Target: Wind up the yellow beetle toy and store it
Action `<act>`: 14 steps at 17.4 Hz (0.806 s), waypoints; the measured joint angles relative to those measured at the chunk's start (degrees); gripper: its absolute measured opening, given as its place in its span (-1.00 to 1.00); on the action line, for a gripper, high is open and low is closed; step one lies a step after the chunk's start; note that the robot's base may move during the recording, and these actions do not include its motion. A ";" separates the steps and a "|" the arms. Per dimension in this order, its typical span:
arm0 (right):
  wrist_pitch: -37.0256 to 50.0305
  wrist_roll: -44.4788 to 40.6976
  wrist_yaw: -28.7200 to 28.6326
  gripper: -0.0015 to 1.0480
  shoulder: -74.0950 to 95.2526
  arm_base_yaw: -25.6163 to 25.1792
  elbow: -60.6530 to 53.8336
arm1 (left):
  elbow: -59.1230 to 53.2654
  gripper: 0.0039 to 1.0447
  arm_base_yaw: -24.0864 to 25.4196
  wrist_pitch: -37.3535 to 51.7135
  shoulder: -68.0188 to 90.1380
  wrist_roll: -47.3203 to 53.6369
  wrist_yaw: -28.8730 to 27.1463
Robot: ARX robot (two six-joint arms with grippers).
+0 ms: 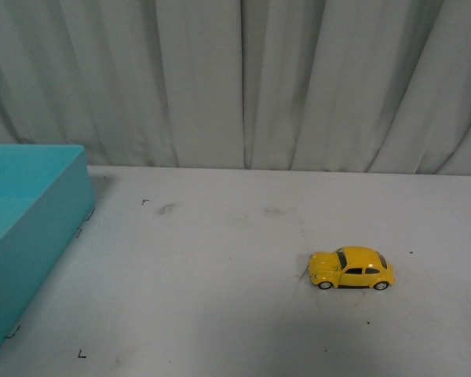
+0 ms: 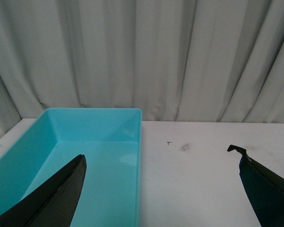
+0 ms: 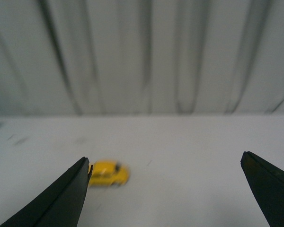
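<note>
Left tool [image 2: 157, 153]: fingers spread wide, gripping nothing. Right tool [image 3: 164, 158]: likewise wide, nothing held. Small glossy yellow beetle toy car [image 1: 352, 269]: upright on its wheels on white desk [image 1: 220, 314], right of centre, well apart from open teal plastic box [image 1: 31, 212] at left. Long axis across desk, nose toward box.

Staged lab bench: white table [image 1: 220, 314], pale curtain [image 1: 220, 78] backdrop, black corner marks [image 1: 82, 354] on top.
</note>
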 joint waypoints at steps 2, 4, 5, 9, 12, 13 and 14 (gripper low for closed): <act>4.35 13.51 -15.85 0.87 15.69 -10.10 3.56 | 0.00 0.88 0.00 0.02 0.00 0.00 -0.04; 26.36 20.02 -19.71 0.87 38.05 -14.32 7.65 | 0.00 0.88 0.00 0.02 0.00 0.00 0.00; 36.81 19.98 -18.40 0.87 49.81 -14.49 11.06 | 0.00 0.88 0.00 0.00 0.00 0.00 0.00; 56.89 13.64 -9.53 0.87 89.92 -10.34 33.46 | 0.00 0.88 0.00 0.02 0.00 0.00 0.00; 51.93 7.87 -17.35 0.87 106.03 -5.35 48.37 | 0.00 0.88 0.00 0.00 0.00 0.00 0.00; 45.31 3.61 -24.44 0.87 110.49 -3.10 55.10 | 0.00 0.88 0.00 0.00 0.00 0.00 0.00; 40.19 0.15 -30.42 0.87 112.26 -1.51 58.62 | 0.00 0.88 0.00 0.00 0.00 0.00 0.00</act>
